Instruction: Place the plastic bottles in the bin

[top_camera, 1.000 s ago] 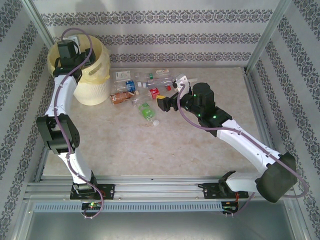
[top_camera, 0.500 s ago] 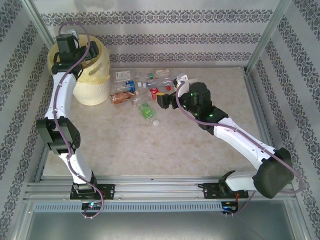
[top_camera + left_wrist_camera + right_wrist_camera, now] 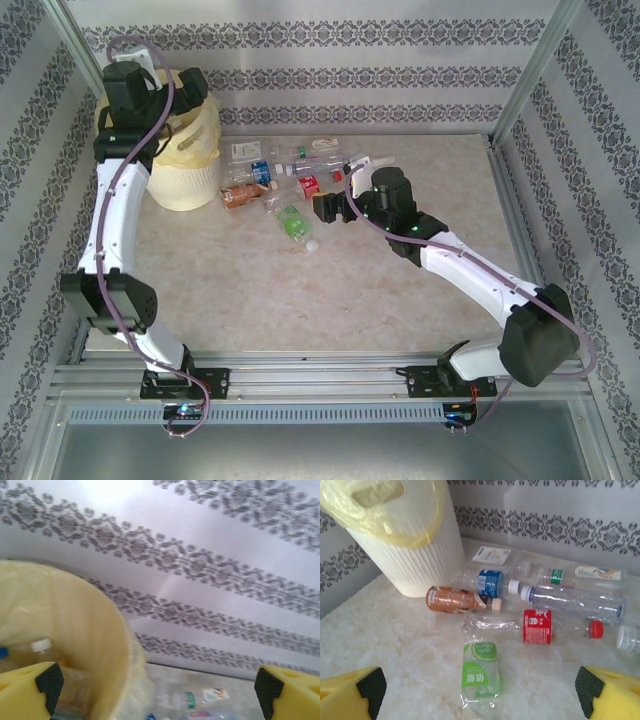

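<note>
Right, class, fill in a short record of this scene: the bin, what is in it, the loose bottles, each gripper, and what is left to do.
bin: cream bucket, yellow-lined, far left corner of the table
in the bin: at least one white-capped bottle
on the table: green-label bottle, red-label bottle, brown bottle, blue-label bottle and other clear ones, lying right of the bin
left gripper: open, empty, above the bin
right gripper: open, empty, facing the green-label bottle
left to do: table bottles not yet binned

White links, black joints, purple cables, yellow black-padded claw fingers.
</note>
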You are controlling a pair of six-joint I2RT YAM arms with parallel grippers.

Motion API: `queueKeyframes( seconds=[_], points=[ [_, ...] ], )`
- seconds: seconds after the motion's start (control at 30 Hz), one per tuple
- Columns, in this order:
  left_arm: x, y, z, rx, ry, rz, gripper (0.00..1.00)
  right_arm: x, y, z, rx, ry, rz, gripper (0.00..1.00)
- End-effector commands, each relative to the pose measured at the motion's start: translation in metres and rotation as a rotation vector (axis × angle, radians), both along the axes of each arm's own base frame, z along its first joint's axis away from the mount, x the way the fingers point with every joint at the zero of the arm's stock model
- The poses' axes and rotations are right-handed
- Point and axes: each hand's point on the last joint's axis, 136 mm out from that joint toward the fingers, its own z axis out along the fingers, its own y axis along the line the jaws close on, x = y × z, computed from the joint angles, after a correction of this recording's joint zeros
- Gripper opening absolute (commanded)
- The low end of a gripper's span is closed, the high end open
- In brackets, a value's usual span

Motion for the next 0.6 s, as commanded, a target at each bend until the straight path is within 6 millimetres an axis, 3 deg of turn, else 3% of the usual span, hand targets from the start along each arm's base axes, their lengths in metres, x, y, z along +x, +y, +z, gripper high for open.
queueKeyframes(
  seconds=[0.0, 0.3, 0.57],
  points=[
    [-0.012, -0.028, 0.004, -0.057, -0.042, -0.069, 1.0, -0.002, 0.001, -0.022, -0.003, 0.067, 0.008, 0.98],
    [-0.041, -0.083, -0.024, -0.181, -0.005, -0.195, 1.0, -0.004, 0.018, -0.08, -0.051, 0.226, 0.049, 0.98],
    [-0.061, -0.078, -0.059, -0.27, 0.069, -0.143, 1.0, 0.007, 0.036, -0.127, -0.101, 0.291, 0.034, 0.98]
  ],
)
